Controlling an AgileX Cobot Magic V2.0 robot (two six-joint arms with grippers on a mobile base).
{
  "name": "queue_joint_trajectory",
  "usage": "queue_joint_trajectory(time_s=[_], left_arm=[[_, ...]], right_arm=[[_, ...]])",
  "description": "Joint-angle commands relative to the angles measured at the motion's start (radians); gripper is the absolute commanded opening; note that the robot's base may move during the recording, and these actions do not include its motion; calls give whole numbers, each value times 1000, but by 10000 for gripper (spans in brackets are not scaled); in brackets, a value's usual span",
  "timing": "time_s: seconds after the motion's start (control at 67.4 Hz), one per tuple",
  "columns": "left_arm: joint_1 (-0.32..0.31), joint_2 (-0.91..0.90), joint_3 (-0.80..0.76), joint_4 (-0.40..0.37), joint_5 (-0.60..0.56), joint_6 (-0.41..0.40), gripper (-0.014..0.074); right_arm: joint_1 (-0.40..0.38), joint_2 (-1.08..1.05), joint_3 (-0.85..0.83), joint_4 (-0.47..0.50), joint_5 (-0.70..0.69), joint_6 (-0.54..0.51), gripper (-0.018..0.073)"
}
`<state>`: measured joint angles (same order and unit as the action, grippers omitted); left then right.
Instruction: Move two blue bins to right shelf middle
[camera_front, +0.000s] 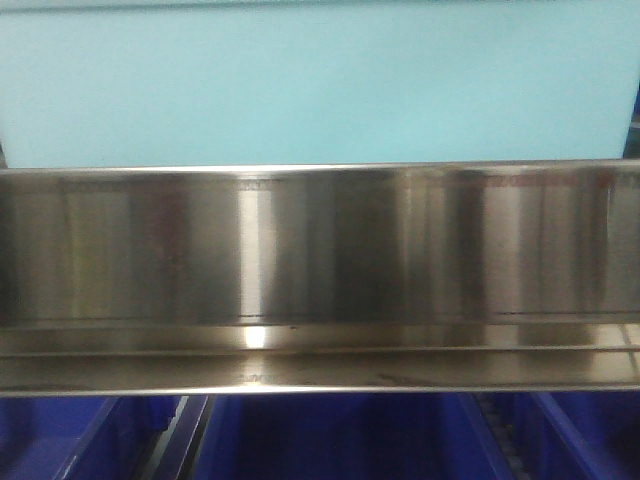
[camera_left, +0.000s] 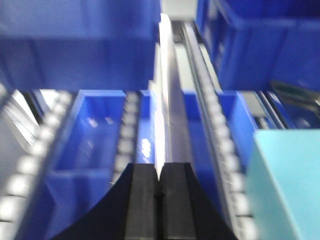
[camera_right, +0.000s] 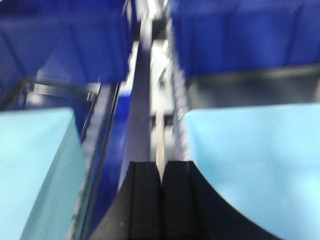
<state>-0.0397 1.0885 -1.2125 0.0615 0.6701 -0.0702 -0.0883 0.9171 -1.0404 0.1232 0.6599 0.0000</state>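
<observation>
In the left wrist view, blue bins sit on the shelf levels: one at upper left (camera_left: 75, 45), one at upper right (camera_left: 265, 40), and an open one lower left (camera_left: 95, 135). My left gripper (camera_left: 160, 172) hangs in front of the steel upright between them, shut and holding nothing. The blurred right wrist view shows a blue bin at upper left (camera_right: 65, 45) and another at upper right (camera_right: 245, 35). My right gripper (camera_right: 161, 170) is shut and empty, apart from both. In the front view, blue bins (camera_front: 330, 440) show only along the bottom edge.
A steel shelf beam (camera_front: 320, 270) fills the front view, with a cyan panel (camera_front: 320, 80) above it. Roller tracks (camera_left: 220, 130) run beside the bins. Cyan boxes stand close by: one (camera_left: 287, 185) near the left gripper, and two (camera_right: 35, 165) (camera_right: 255, 160) flanking the right gripper.
</observation>
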Motion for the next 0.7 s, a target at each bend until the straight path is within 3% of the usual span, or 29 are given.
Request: queue_joint_trajectory(time_s=[0.0, 0.089, 0.163, 0.237, 0.415, 0.534, 0.682], left_arm=[[-66, 63, -83, -1, 49, -68, -110], [-158, 125, -153, 145, 108, -225, -110], [-246, 171, -199, 250, 173, -346, -110], [-323, 210, -244, 320, 242, -404, -110], [-423, 295, -335, 317, 387, -446, -110], [-469, 331, -370, 315, 476, -446, -110], [-484, 352, -377, 315, 488, -446, -110]], right_arm=[[57, 81, -63, -37, 59, 33, -149], [131, 150, -118, -115, 112, 133, -149], [206, 212, -164, -235, 172, 259, -149], [278, 260, -216, -305, 249, 352, -149], [411, 360, -327, -328, 348, 421, -149], [458, 417, -378, -328, 375, 430, -150], [481, 477, -409, -329, 412, 432, -150]])
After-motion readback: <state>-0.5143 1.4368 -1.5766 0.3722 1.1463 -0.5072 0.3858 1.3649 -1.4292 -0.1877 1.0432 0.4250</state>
